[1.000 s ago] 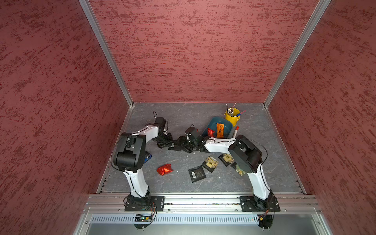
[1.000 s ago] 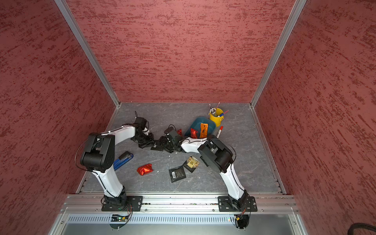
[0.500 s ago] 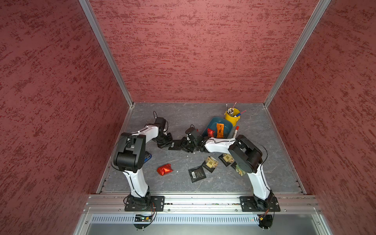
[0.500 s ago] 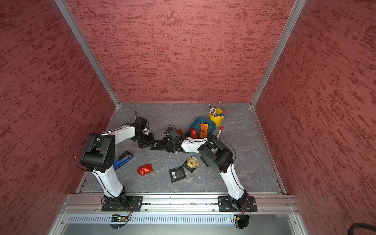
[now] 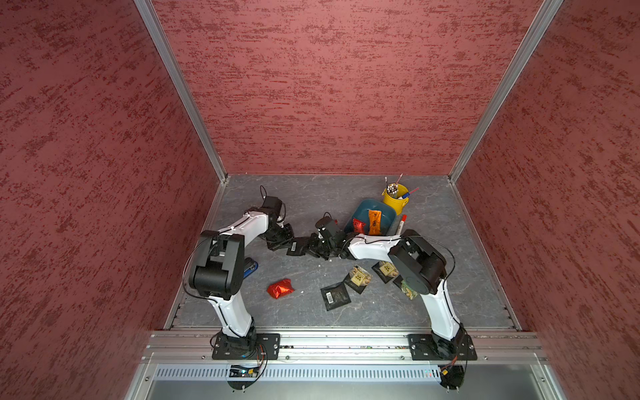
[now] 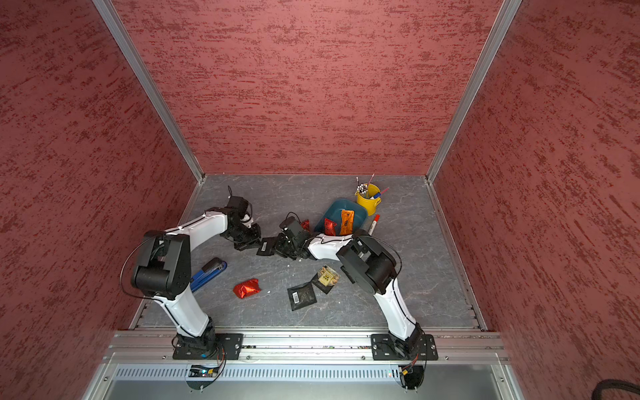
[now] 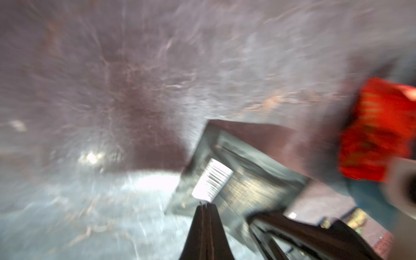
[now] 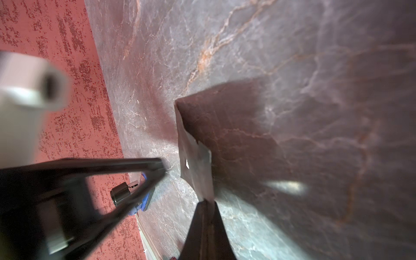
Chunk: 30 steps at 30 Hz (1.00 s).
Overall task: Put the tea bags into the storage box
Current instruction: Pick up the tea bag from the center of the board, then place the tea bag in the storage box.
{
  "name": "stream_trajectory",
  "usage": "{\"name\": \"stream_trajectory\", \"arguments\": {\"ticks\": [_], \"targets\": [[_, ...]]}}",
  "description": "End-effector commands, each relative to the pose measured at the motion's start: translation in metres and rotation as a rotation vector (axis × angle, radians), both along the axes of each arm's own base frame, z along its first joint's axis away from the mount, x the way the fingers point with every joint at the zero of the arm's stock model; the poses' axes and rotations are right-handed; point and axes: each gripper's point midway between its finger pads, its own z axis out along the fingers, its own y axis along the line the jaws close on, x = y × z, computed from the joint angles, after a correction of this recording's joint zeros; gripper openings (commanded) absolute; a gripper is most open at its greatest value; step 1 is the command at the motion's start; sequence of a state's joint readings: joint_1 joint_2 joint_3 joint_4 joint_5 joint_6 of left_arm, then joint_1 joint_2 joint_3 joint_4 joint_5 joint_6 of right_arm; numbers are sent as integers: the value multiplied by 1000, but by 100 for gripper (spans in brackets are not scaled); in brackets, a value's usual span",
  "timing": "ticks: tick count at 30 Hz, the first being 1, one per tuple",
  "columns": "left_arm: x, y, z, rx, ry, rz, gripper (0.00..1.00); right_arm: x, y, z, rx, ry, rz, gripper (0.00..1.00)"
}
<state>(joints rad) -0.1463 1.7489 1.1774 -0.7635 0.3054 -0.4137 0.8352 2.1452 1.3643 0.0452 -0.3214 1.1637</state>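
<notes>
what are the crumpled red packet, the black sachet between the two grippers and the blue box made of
Red packet: likely metallic foil; shiny, crinkled, with bright glints.
Black sachet: thin, fairly matte film or coated paper, hard to tell which; it has a ribbed sealed edge and a printed barcode.
Blue box: probably moulded plastic; smooth teal walls, rounded corners.
</notes>
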Motion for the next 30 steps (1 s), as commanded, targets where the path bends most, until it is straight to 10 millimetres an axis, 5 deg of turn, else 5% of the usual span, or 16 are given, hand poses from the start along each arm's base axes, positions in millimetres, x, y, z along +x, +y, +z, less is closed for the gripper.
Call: {"name": "stream_trajectory", "arguments": {"ticks": [1,7,13,16,19,30], "targets": [[7,-2,48,-5,-88,-20,0,3,-4,53,19,-99,8,0],[-15,6,76,24,-102,-16,3,2,-52,101,-49,-197,-43,0],[-54,14,76,50,-71,2,31,2,-118,127,-134,-267,-144,0],[-73,18,72,67,-50,18,55,8,-153,127,-186,-277,-215,0],[-91,23,70,90,-26,22,67,18,-181,120,-191,-264,-271,0],[-148,33,55,202,92,48,87,54,-230,91,-161,-220,-336,0]]}}
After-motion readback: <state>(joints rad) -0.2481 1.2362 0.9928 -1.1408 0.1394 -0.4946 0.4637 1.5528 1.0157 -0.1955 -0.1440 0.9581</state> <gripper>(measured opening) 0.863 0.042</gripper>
